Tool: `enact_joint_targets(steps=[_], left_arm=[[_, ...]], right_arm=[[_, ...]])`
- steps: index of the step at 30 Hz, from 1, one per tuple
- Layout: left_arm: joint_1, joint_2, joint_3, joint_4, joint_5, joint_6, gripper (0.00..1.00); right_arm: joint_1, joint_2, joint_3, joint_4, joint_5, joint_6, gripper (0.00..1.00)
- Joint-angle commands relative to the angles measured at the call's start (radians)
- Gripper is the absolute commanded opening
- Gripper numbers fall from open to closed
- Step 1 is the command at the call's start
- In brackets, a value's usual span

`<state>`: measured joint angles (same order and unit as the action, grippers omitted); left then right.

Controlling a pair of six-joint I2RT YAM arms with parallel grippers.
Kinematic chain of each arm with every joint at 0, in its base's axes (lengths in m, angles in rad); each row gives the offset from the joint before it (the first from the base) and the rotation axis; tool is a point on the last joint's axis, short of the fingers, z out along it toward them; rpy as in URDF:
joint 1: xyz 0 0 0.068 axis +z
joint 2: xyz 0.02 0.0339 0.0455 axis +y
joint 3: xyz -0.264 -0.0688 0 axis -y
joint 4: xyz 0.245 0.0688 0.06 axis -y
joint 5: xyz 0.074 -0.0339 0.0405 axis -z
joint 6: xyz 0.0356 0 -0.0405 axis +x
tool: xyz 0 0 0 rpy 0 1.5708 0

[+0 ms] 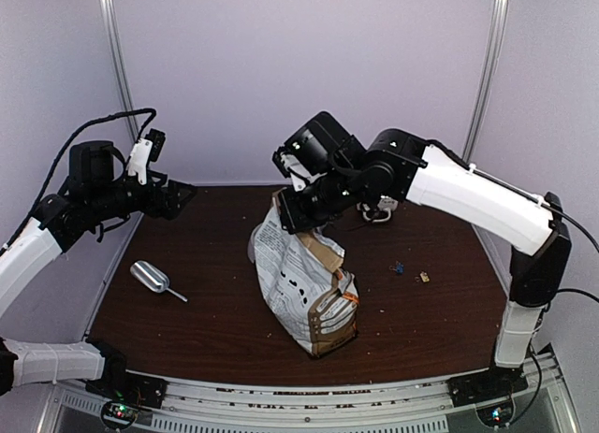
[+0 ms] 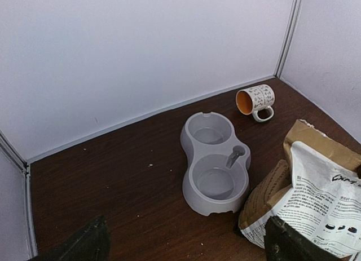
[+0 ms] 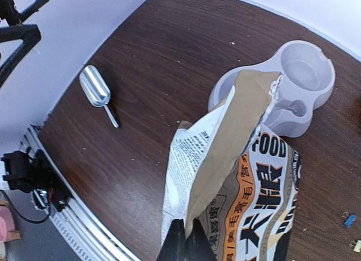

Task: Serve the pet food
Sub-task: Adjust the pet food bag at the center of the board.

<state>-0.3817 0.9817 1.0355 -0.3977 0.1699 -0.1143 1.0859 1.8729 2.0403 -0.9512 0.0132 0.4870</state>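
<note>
Where the bag (image 1: 304,283) stands upright mid-table, every item below is placed against it.

Surface: dark brown wood-grain table (image 1: 206,321), dotted with pale crumbs. Room: plain white walls (image 1: 281,68) on three sides, with metal corner posts (image 1: 489,68).

1. Bag: printed paper in tan, white and black, its torn top edge raised.
2. Right gripper (image 1: 285,213): fingers (image 3: 194,244) clenched on the paper at the bag's top edge.
3. Left gripper (image 1: 173,197): well to the left of the bag and above the table, fingers spread apart, grasping nothing.
4. Double bowl (image 2: 215,162): grey plastic, just behind the bag; both cups look bare.
5. Mug (image 2: 256,99): lies on its side to the right of the bowl, behind and right of the bag and near the back wall; orange inside, patterned outside.
6. Scoop (image 1: 150,277): metal, lies flat on the table left of the bag, well apart from it.
7. Clips (image 1: 399,267): small, one blue, loose on the table to the right of the bag.
8. Pet food: not visible in any view; whether it sits inside the bag cannot be told.
</note>
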Motion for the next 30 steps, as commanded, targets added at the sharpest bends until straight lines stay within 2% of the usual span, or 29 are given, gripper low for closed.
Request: enact_joint_targets(steps=[1, 6, 9, 11, 16, 19, 22, 25, 30], left_arm=[[-0.015, -0.009, 0.004, 0.026, 0.026, 0.004, 0.98], [-0.101, -0.001, 0.001, 0.038, 0.035, 0.012, 0.98], [-0.163, 0.005, -0.003, 0.065, 0.070, -0.032, 0.98], [-0.198, 0.001, -0.026, 0.115, 0.092, -0.083, 0.98], [-0.316, 0.038, -0.060, 0.251, 0.060, -0.176, 0.95], [-0.368, 0.085, -0.055, 0.292, 0.019, -0.206, 0.92], [-0.406, 0.116, -0.056, 0.343, 0.007, -0.234, 0.89], [-0.441, 0.148, -0.043, 0.364, -0.005, -0.241, 0.85], [-0.466, 0.190, -0.032, 0.373, 0.006, -0.240, 0.71]], right_arm=[[0.072, 0.060, 0.157, -0.142, 0.213, -0.080, 0.00], [0.130, 0.161, 0.283, -0.291, 0.428, -0.104, 0.00], [0.132, 0.155, 0.265, -0.298, 0.444, -0.090, 0.00], [0.129, 0.112, 0.213, -0.232, 0.383, -0.094, 0.00], [0.099, -0.018, 0.099, -0.051, 0.159, -0.120, 0.40], [0.073, -0.076, 0.072, -0.029, 0.102, -0.122, 0.54], [0.037, -0.151, -0.009, -0.006, 0.053, -0.116, 0.60], [-0.006, -0.235, -0.127, 0.045, -0.017, -0.097, 0.60], [-0.074, -0.354, -0.310, 0.088, -0.126, -0.076, 0.57]])
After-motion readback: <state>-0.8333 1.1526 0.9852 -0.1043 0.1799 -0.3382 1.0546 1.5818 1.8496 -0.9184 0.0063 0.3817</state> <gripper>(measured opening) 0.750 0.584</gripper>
